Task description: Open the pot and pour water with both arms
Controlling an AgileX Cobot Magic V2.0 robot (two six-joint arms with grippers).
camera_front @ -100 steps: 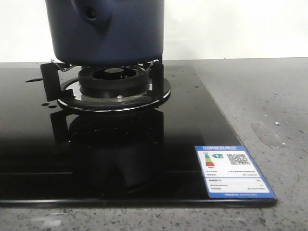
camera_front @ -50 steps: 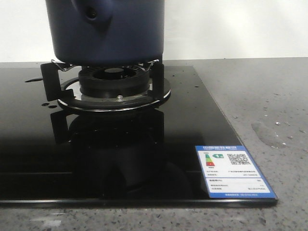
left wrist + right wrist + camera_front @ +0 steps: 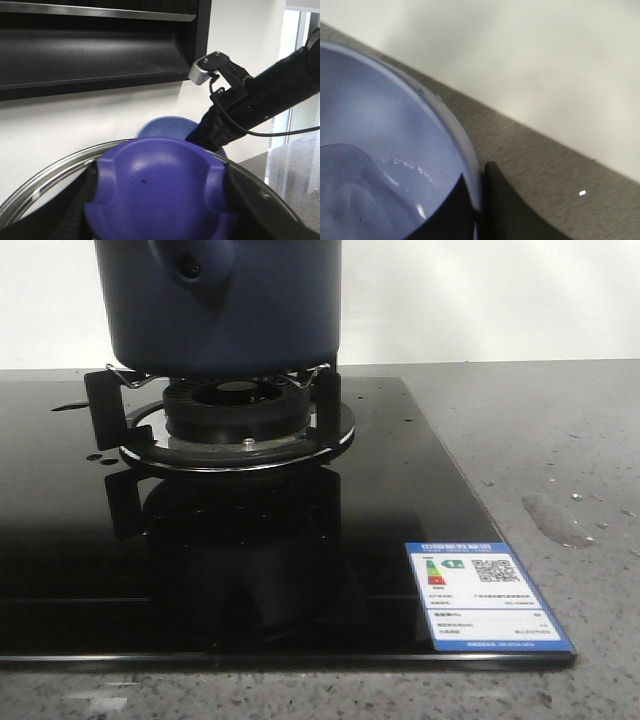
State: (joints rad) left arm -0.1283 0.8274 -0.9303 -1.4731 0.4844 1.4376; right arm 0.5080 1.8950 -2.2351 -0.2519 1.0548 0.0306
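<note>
Left fingers [image 3: 160, 220] clamp purple lid knob [image 3: 160, 192], glass lid [image 3: 45, 182] around it. Right fingers [image 3: 480, 205] pinch blue bowl rim, water [image 3: 410, 167] inside.

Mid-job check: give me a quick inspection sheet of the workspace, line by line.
Surface: black glass hob set in grey speckled counter.
Job's things: pot on the burner stand; wet patch of water on counter at right; lid with purple knob seen close in left wrist view.
Clutter: energy label sticker on the hob's corner.
Grippers: left fingers flank the lid knob, apparently gripping it; right finger beside a pale blue rim, grip unclear.
Cables: thin wire on the other arm.
Surroundings: white wall, dark hood above.
</note>
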